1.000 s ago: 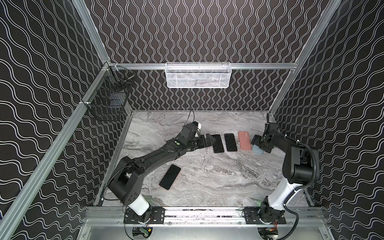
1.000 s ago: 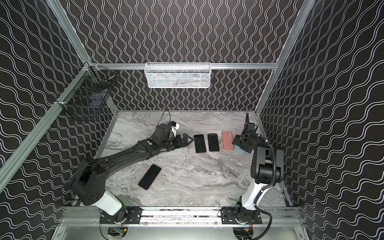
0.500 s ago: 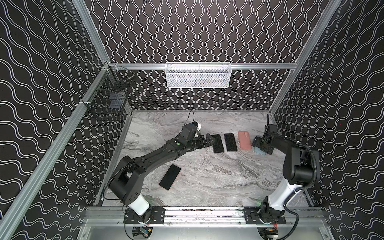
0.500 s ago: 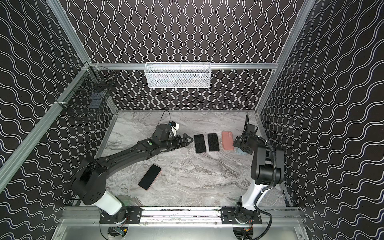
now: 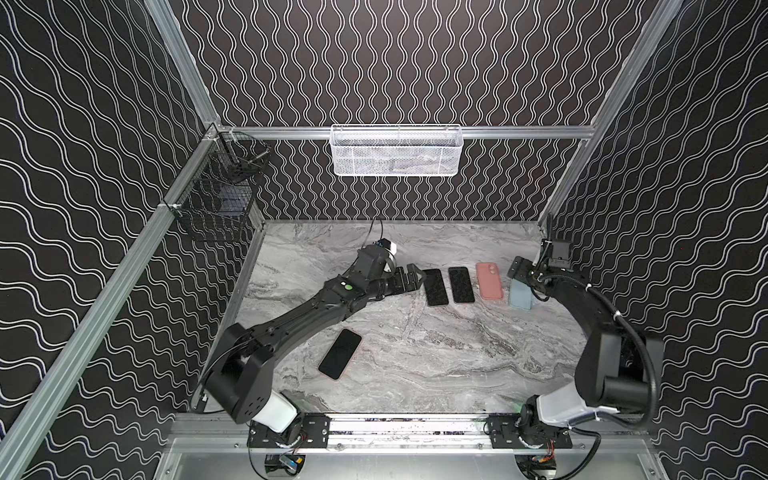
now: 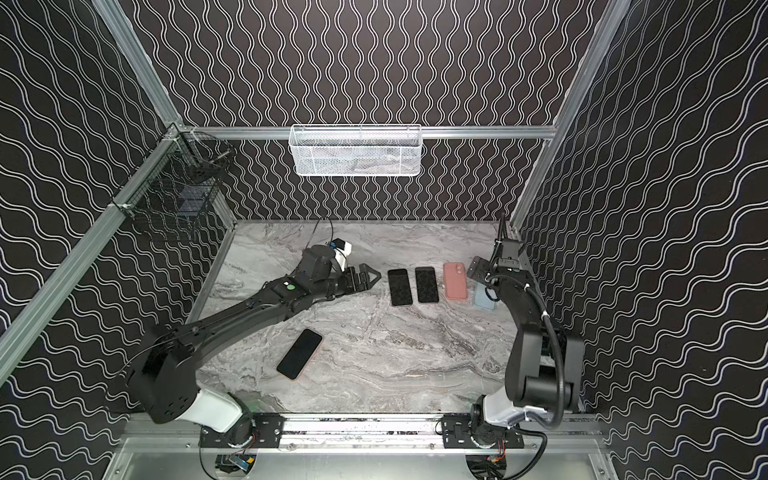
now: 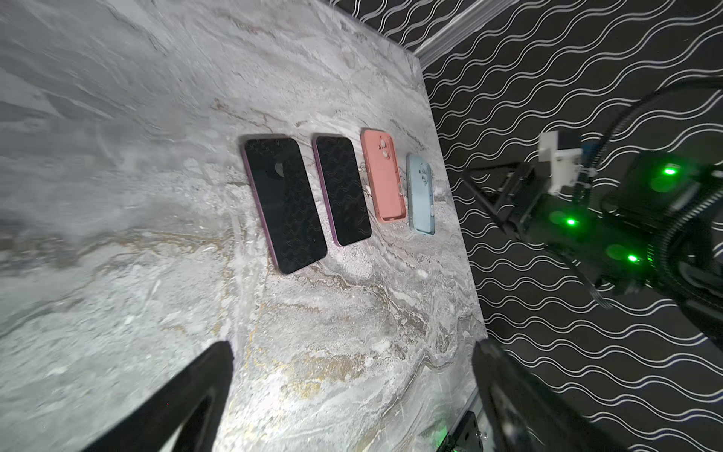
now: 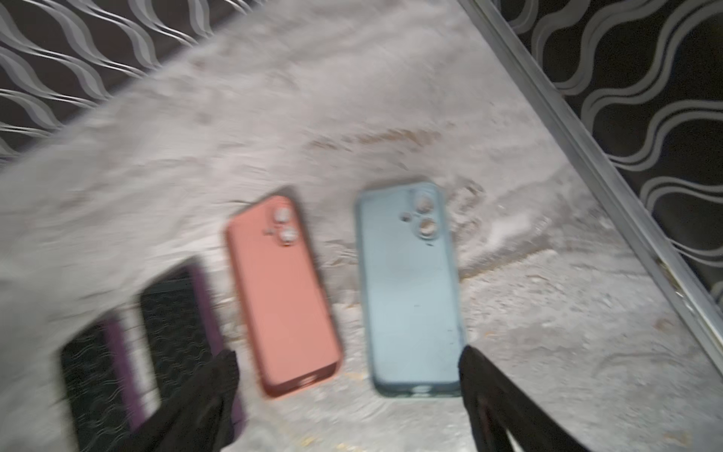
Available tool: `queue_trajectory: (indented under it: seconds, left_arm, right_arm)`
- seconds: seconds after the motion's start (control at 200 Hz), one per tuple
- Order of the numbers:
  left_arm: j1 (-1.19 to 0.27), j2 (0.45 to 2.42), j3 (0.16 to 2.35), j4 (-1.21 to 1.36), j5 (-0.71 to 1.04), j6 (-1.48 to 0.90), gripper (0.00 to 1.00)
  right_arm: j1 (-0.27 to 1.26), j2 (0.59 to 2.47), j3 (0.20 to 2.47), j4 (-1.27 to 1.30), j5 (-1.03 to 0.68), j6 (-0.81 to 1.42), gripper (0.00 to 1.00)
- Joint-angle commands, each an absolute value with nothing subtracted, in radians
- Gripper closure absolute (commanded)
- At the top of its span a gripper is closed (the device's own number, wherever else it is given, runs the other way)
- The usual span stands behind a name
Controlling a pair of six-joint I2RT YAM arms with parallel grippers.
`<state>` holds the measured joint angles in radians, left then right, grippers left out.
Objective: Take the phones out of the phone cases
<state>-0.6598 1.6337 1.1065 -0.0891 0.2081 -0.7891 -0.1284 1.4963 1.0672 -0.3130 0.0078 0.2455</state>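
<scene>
Two phones in purple phone cases (image 5: 435,286) (image 5: 461,284) lie screen up, side by side, at the middle back of the marble table; the left wrist view shows them too (image 7: 285,203) (image 7: 342,189). My left gripper (image 5: 411,279) hovers open just left of them, with nothing between its fingers (image 7: 203,383). A salmon case (image 5: 489,280) and a light blue case (image 5: 520,294) lie back up to their right. My right gripper (image 8: 348,391) is open and empty above the near end of these two cases (image 8: 283,293) (image 8: 410,289).
A dark phone with a pinkish edge (image 5: 340,359) lies screen up at the front left, beside the left arm. A white mesh basket (image 5: 397,151) hangs on the back wall and a black wire basket (image 5: 216,203) on the left rail. The right wall rail (image 8: 587,156) runs close to the blue case.
My right gripper has opened wider and drawn back a little from the light blue case, which now shows more. The left arm has shifted a little and all phones are unmoved.
</scene>
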Motion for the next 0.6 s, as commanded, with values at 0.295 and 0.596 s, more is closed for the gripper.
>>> queue_trajectory:
  seconds: [0.295, 0.596]
  left_arm:
    - [-0.638, 1.265, 1.042, -0.621, -0.039, -0.585, 0.01]
    - [-0.635, 1.291, 1.017, -0.977, -0.158, -0.558, 0.01]
  right_arm:
    - [-0.044, 1.288, 1.028, -0.392, -0.155, 0.266, 0.01]
    - [-0.026, 1.2, 0.957, -0.407, -0.214, 0.237, 0.01]
